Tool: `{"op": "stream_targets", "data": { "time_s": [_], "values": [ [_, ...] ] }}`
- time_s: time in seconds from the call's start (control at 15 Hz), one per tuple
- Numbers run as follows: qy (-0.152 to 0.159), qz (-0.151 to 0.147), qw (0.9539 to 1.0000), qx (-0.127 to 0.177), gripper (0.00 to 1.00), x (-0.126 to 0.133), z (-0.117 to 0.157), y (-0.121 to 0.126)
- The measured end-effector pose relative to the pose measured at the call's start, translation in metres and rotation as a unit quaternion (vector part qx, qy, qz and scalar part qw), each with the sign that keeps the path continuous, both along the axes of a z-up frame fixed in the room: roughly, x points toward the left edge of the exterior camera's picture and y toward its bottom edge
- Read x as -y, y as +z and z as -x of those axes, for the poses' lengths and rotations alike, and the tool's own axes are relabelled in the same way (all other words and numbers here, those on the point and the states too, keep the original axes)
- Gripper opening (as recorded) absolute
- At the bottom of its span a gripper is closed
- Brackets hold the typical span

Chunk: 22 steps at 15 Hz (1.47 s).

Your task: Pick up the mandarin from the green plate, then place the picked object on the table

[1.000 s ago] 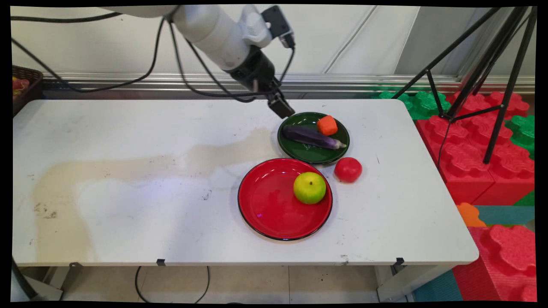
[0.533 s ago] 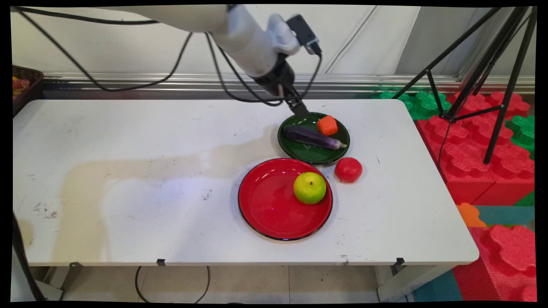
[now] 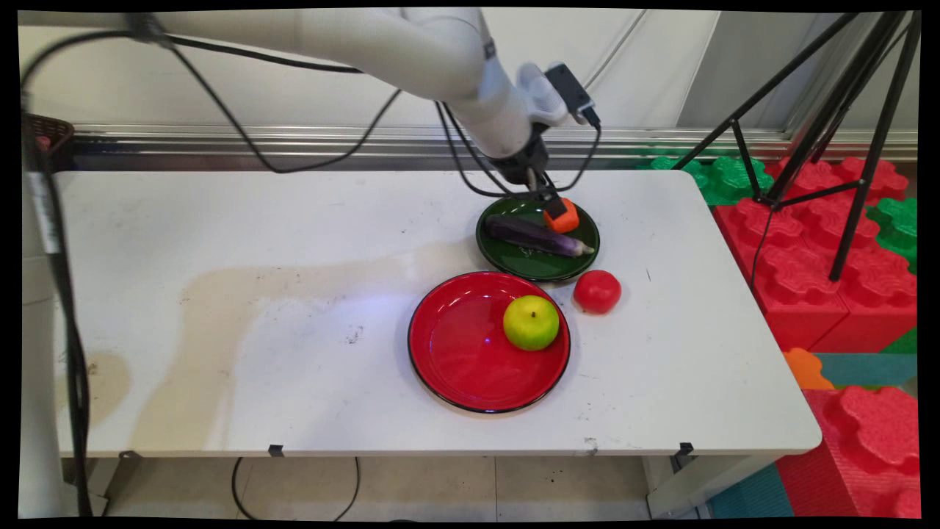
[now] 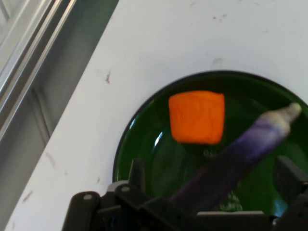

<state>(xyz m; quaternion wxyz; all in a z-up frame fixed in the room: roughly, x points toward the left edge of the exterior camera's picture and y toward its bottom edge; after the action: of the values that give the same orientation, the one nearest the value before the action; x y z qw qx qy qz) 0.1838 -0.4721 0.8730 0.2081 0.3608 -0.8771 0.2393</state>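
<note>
My gripper (image 3: 552, 201) hangs just over the back of the dark green plate (image 3: 514, 261), right beside the orange block (image 3: 565, 218). A purple eggplant (image 3: 534, 235) lies across that plate in front of the block. In the hand view the gripper (image 4: 211, 180) is open, its two fingers (image 4: 137, 174) spread wide with the eggplant (image 4: 240, 154) running between them below and the orange block (image 4: 197, 117) ahead of them on the green plate (image 4: 139, 144). Nothing is held.
A red plate (image 3: 459, 353) nearer the front holds a green apple (image 3: 531, 322). A red tomato (image 3: 597, 291) sits on the table between the two plates' right sides. A tripod (image 3: 822, 110) and red and green foam blocks (image 3: 815, 250) stand right of the table; a basket (image 3: 48, 136) is far left.
The arm has swung right and down, bringing the gripper from the plate's back left rim to just over the orange block. The objects have not moved.
</note>
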Motion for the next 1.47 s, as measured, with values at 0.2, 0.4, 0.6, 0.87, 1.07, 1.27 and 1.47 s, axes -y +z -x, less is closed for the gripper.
{"op": "stream_targets", "data": {
  "time_s": [0.2,0.4,0.6,0.87,1.07,1.27,1.47],
  "values": [
    [0.006,-0.003,1.0000,0.001,1.00,0.023,0.015,-0.025],
    [0.008,-0.006,0.9999,0.001,1.00,0.040,0.023,-0.043],
    [0.011,-0.007,0.9999,0.001,1.00,0.053,0.029,-0.058],
    [0.016,-0.009,0.9998,0.000,1.00,0.069,0.035,-0.075],
    [0.022,-0.011,0.9997,-0.002,0.00,0.075,0.039,-0.082],
    [0.025,-0.010,0.9996,-0.003,0.00,0.075,0.039,-0.081],
    [0.027,-0.007,0.9996,-0.003,0.00,0.071,0.038,-0.075]
  ]
}}
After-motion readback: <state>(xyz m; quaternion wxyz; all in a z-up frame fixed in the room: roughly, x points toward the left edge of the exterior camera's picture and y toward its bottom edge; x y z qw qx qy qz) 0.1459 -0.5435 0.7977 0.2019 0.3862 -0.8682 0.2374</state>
